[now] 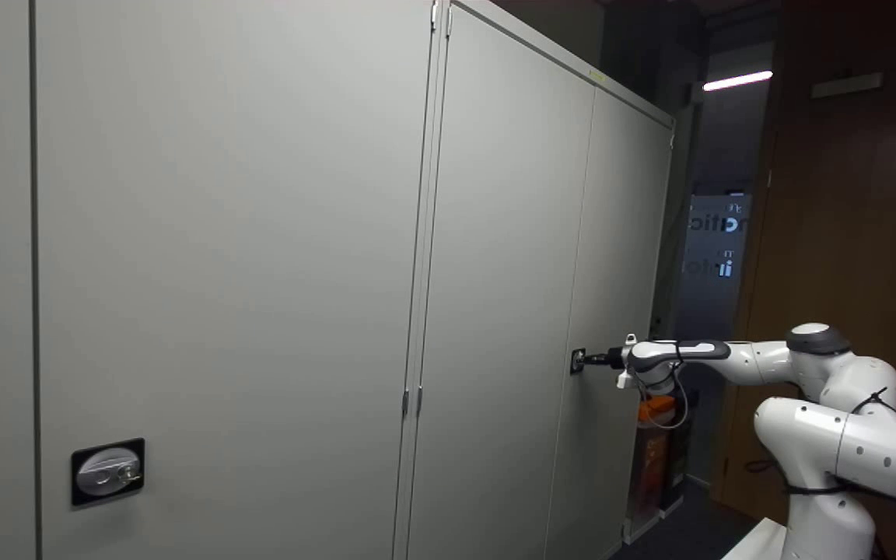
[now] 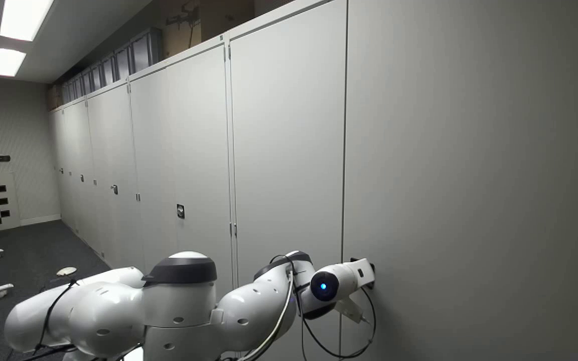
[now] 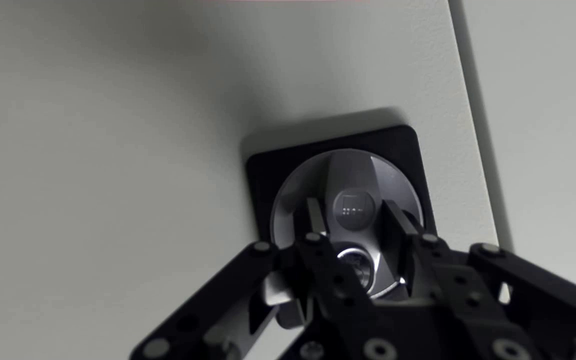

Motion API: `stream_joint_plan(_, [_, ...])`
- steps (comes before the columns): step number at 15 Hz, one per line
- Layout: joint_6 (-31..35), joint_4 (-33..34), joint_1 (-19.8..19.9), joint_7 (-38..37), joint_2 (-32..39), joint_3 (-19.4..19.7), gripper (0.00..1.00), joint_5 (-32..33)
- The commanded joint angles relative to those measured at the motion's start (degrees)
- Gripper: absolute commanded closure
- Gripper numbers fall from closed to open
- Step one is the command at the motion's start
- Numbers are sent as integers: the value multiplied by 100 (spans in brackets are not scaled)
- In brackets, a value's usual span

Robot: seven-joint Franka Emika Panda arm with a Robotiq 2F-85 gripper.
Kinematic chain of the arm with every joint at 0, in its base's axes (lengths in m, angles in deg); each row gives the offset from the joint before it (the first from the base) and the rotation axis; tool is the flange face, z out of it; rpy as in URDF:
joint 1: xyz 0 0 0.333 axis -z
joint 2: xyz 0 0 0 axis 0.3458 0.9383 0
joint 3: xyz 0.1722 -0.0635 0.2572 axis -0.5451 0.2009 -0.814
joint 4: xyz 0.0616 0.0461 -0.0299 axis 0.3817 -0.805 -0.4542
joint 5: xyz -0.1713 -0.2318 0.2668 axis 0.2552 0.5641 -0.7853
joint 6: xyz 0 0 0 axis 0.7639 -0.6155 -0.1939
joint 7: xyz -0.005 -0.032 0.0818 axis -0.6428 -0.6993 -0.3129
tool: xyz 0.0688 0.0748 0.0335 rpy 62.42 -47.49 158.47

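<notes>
Black and angular, the gripper (image 3: 353,215) lies nearest in the wrist view; its jaws stand apart, one each side of the ridge (image 3: 352,172) on a round, dull-metal handle (image 3: 353,207), though I cannot tell whether they clamp it. Handle and square black plate (image 3: 264,175) sit on a smooth grey cabinet door (image 3: 93,175) beside a seam (image 3: 483,130). In an exterior view, another handle (image 1: 106,471) shows at near left, the white arm (image 1: 802,420) at right. In an exterior view, four handles (image 2: 180,211) line cabinets (image 2: 281,130) receding far left, over dark carpet (image 2: 23,255), beneath two ceiling lights (image 2: 28,17).
</notes>
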Motion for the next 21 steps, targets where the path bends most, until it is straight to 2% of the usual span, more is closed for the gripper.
stream_joint_plan(1, [328, 402, -112, 183, 243, -63, 92, 91])
stream_joint_plan(21, [274, 357, -34, 837, 292, -119, 92, 118])
